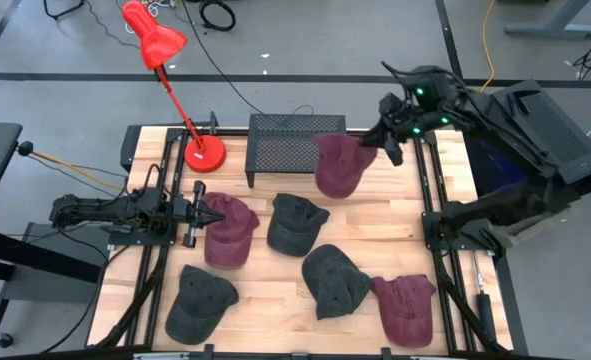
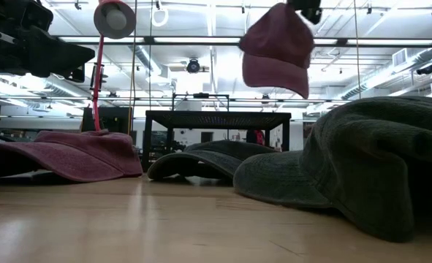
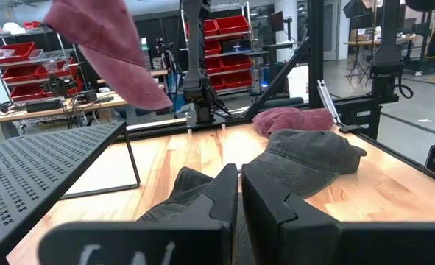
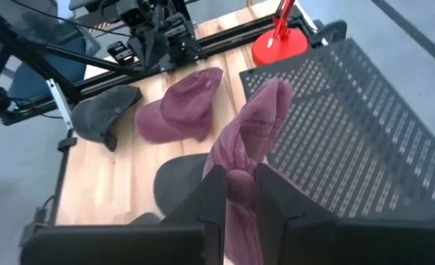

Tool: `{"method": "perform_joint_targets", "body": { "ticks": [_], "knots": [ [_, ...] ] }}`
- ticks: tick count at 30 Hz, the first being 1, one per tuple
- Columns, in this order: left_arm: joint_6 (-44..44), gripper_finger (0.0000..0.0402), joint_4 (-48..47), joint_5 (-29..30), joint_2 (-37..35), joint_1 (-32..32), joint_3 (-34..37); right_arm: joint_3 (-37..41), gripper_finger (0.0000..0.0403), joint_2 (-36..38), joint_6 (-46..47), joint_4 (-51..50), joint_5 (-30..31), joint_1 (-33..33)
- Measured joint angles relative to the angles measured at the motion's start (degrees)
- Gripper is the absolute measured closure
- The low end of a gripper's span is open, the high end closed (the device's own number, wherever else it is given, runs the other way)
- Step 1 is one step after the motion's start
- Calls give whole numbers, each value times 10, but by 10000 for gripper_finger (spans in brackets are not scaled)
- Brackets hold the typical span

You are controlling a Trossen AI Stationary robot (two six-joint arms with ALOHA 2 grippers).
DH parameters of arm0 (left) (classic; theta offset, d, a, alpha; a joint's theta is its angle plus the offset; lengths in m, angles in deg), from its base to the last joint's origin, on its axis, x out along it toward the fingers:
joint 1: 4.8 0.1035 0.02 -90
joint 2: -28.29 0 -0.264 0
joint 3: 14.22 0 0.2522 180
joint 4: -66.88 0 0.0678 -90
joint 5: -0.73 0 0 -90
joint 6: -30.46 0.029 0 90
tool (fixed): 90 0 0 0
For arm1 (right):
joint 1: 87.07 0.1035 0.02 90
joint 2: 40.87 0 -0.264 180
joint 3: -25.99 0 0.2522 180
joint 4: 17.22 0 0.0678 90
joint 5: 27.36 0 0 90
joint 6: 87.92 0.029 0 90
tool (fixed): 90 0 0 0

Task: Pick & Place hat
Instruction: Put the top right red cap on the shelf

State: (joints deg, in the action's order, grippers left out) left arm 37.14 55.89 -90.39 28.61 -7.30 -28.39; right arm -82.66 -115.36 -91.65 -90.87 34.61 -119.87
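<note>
My right gripper point(image 1: 378, 146) is shut on a maroon hat point(image 1: 339, 166) held high over the table's far right, beside the black perforated shelf point(image 1: 285, 150). In the low view the hat point(image 2: 278, 47) hangs below the gripper point(image 2: 307, 9), brim lowest. My left gripper point(image 1: 215, 213) is shut at the left, its tips well above a second maroon hat point(image 1: 231, 232). Two dark grey hats point(image 1: 295, 222) point(image 1: 335, 280), a third point(image 1: 200, 302) and another maroon hat point(image 1: 407, 306) lie on the table. My right gripper pinches a bunched fold of the hat's maroon crown cloth point(image 4: 239, 180) between its two fingers, coming from above and slanting down. The hat is lifted clear of the table and shelf and hangs slack below the fingers, its brim point(image 2: 274, 77) at the bottom. My left gripper: its tips do not touch the maroon hat below them.
A red desk lamp point(image 1: 203, 152) stands at the far left next to the shelf. Black rails point(image 1: 430, 200) run along both sides of the wooden table. Bare wood shows between the shelf and the lying hats point(image 1: 375, 225).
</note>
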Motion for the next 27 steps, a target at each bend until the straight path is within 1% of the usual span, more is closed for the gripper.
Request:
{"method": "perform_joint_targets", "body": {
  "ticks": [7,15,21,27],
  "knots": [
    [0,374,0,0,0,0,0,-13,363,-58,-38,41,1,-16],
    [0,374,0,0,0,0,0,-13,362,-105,-63,80,7,-39],
    [0,374,0,0,0,0,0,-13,362,-121,-77,128,30,-51],
    [0,374,0,0,0,0,0,-13,362,-132,-73,164,31,-64]
  ]
}}
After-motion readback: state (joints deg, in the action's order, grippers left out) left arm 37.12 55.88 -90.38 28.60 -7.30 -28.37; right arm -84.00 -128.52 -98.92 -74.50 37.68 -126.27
